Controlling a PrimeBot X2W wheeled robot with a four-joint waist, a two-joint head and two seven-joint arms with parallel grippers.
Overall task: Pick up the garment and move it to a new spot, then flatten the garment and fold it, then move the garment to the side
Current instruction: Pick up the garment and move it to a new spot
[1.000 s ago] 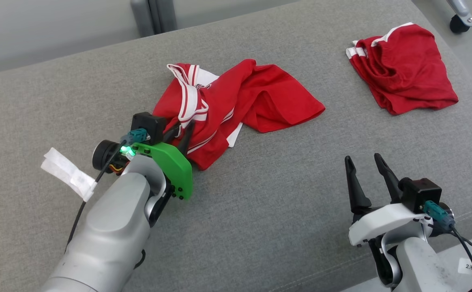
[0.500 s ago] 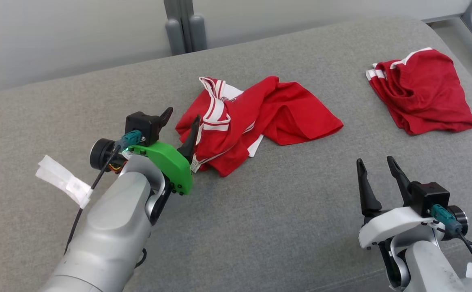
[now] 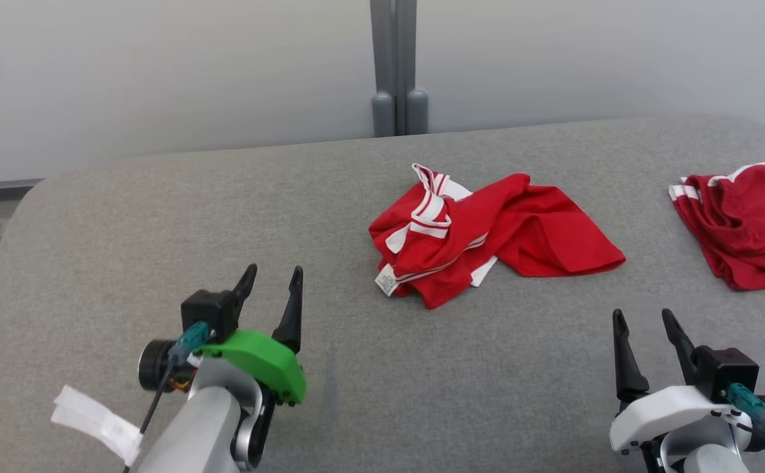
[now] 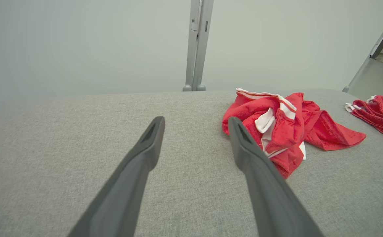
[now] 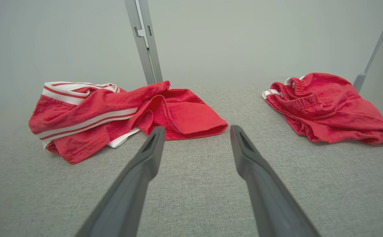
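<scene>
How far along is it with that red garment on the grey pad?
Done, it seems: the left pincer gripped the crumpled red garment a second ago and now stands open, clear of it, so the move to a new spot looks finished. In hand: nothing; the right pincer is open too. Left: flattening, folding and moving aside, as the garment lies bunched on the grey surface.

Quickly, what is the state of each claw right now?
Left claw: open, holding nothing.
Right claw: open, holding nothing.
</scene>
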